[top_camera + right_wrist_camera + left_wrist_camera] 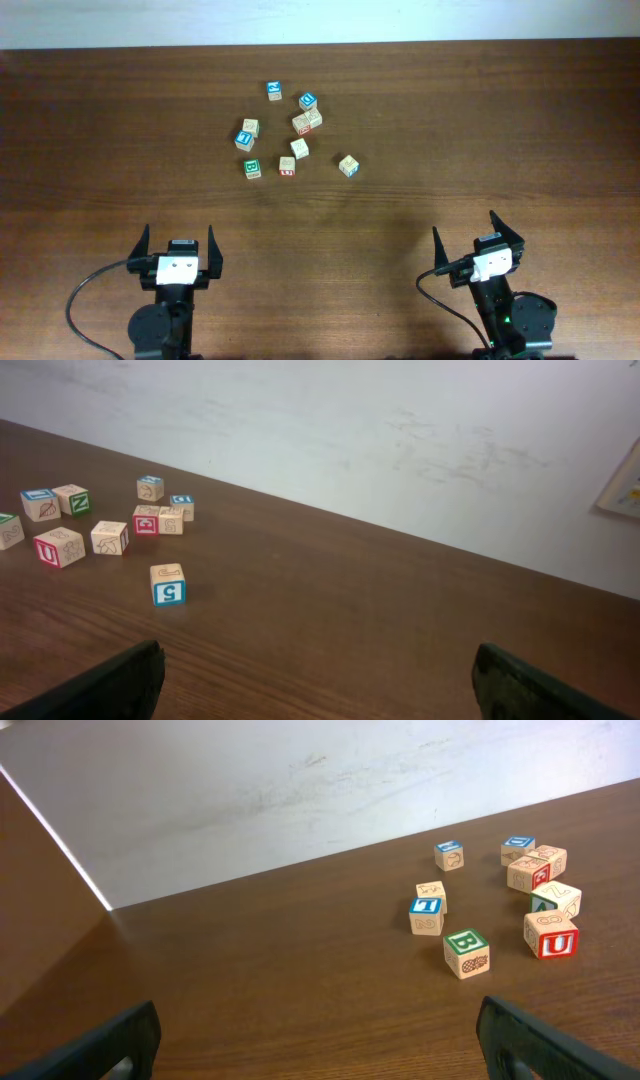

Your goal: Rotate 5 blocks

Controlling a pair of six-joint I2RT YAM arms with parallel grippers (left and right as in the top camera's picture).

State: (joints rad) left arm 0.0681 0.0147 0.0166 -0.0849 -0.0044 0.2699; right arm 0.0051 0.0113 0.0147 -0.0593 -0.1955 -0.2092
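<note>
Placement: small light-wood alphabet blocks [299, 148], tan-faced with green, red or blue print, lie in a loose cluster on the dark brown wooden counter [500, 120], toward its far edge and slightly left of centre. About ten are in view, more than the five the task calls for. About half stand apart with bare counter around them, a spacing that should let one cube be gripped and turned without disturbing its neighbours; the others touch or nearly touch a neighbour. The block with a blue 5 [167, 583] stands alone on the right of the cluster, nearest the right arm. Both arms sit at the near edge, well apart from the blocks. The left fingers [141, 248] are spread wide with nothing between them, as are the right fingers [438, 250]; this is judged a ready posture, with no rotation yet begun. Legible print: the block with a green B [466, 952] on its top face, the block with a red U [550, 934] on its side face, and the block with a green N or Z [71, 498]. Some other marks are too small to read. No brand name is visible.
</note>
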